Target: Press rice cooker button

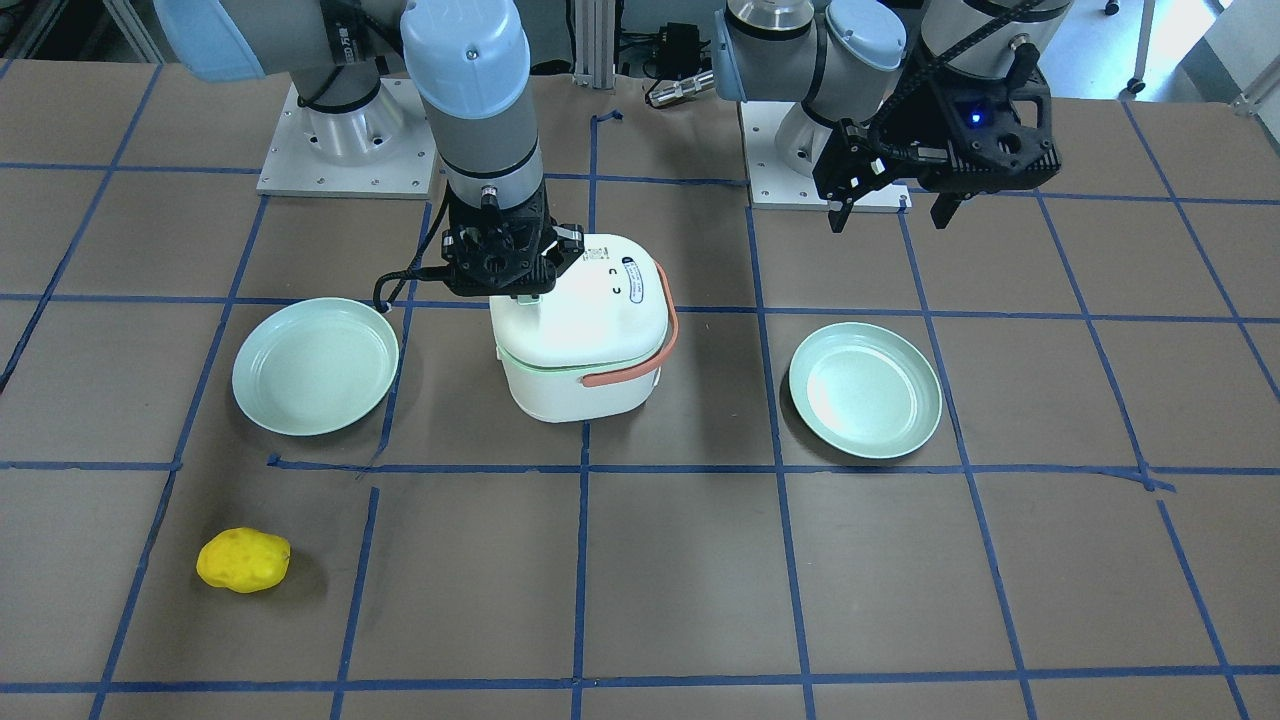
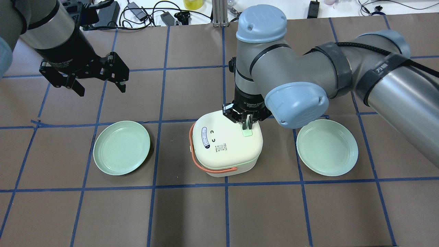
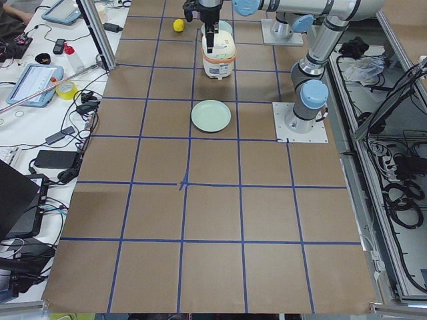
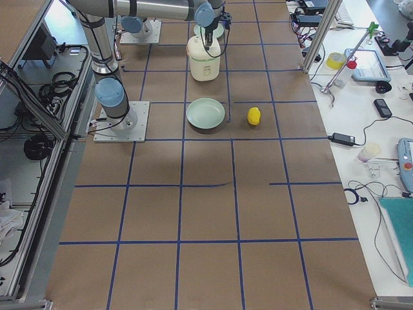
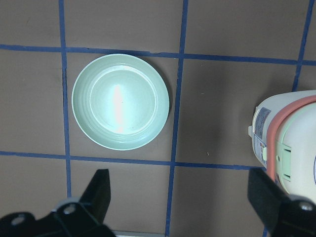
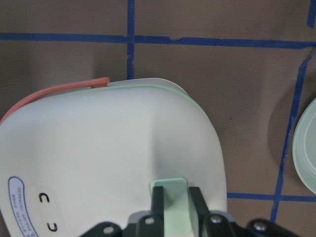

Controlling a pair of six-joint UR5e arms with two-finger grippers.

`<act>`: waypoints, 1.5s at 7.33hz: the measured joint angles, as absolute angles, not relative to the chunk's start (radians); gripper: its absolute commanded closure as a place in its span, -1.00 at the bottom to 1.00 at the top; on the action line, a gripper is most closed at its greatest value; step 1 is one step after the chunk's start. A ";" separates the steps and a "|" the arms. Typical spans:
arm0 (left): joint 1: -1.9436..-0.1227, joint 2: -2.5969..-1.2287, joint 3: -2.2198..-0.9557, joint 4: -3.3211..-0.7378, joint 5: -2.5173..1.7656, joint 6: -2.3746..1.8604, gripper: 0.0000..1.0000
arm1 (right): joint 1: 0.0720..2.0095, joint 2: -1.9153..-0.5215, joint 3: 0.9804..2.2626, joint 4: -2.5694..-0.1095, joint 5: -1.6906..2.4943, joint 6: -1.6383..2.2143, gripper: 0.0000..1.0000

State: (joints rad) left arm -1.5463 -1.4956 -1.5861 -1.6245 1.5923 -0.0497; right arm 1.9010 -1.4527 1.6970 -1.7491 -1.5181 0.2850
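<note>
The white rice cooker (image 2: 223, 151) with a salmon handle stands mid-table; it also shows in the front view (image 1: 585, 350) and the left wrist view (image 5: 291, 143). The button (image 2: 247, 132) is a pale mint rectangle on the lid's right side, seen close in the right wrist view (image 6: 169, 186). My right gripper (image 2: 247, 124) points straight down onto it, its fingers (image 6: 157, 202) drawn nearly together at the button's near end, touching or just above it. My left gripper (image 2: 101, 90) is open and empty, raised well left of the cooker.
Two mint plates flank the cooker, one on the left (image 2: 121, 147) and one on the right (image 2: 327, 147). A yellow lumpy object (image 1: 243, 560) lies at the table's far side beyond the right plate. Blue tape lines grid the brown table.
</note>
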 measured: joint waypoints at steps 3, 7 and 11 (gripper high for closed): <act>-1.546 -1.496 -1.586 -1.624 1.592 -0.049 -1.00 | 1.861 -1.475 1.559 -1.637 -1.581 0.282 -1.00; -1.546 -1.496 -1.586 -1.624 1.592 -0.049 -1.00 | 1.702 -1.486 1.440 -1.576 -1.631 0.124 -1.00; -1.546 -1.496 -1.586 -1.624 1.592 -0.050 -1.00 | 1.575 -1.491 1.386 -1.531 -1.577 -0.027 -1.00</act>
State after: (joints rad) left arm -1.5463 -1.4956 -1.5861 -1.6245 1.5923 -0.0502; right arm 1.5754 -1.4913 1.3864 -1.5313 -1.5774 -0.0271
